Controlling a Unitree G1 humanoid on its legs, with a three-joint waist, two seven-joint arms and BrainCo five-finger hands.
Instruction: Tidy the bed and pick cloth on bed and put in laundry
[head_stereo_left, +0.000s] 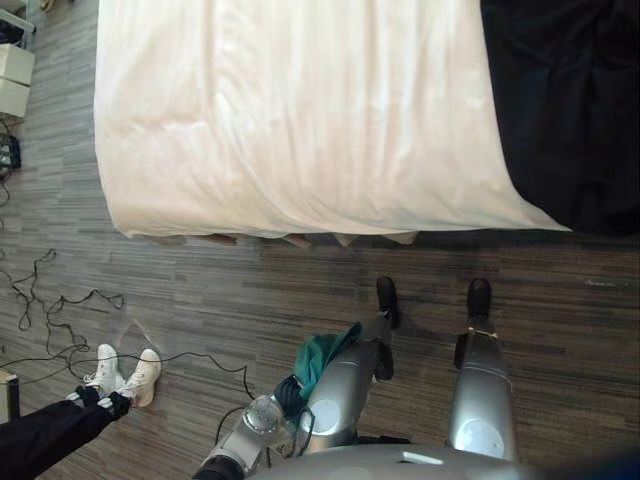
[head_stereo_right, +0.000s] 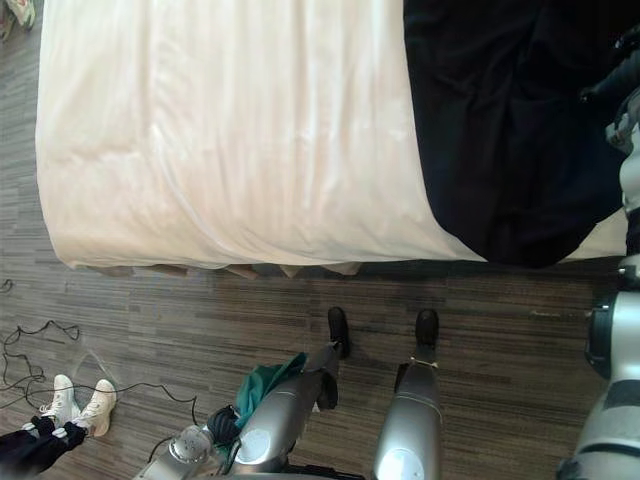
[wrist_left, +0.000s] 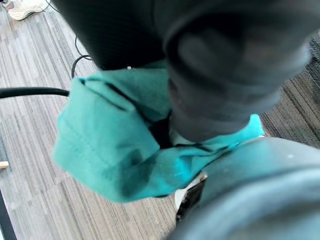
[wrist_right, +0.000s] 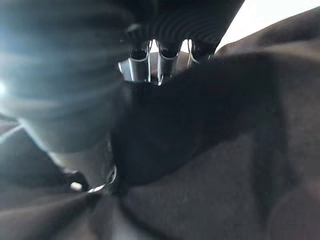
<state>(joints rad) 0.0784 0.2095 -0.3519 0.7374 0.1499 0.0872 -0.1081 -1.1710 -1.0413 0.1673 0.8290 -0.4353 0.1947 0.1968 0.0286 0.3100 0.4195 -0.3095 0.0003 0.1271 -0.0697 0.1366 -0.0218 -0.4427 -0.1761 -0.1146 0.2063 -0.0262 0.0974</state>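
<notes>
Here, one teal cloth (wrist_left: 110, 150), one black cloth (head_stereo_right: 500, 130)

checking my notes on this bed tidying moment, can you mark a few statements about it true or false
1. The teal cloth lies on the bed. False: it is at the left hand, off the bed and above the floor.
2. A black cloth covers the right part of the bed. True.
3. A person's white shoes stand on the floor to the robot's left. True.
4. The right hand is down over the floor. False: it is at the black cloth on the bed.
</notes>
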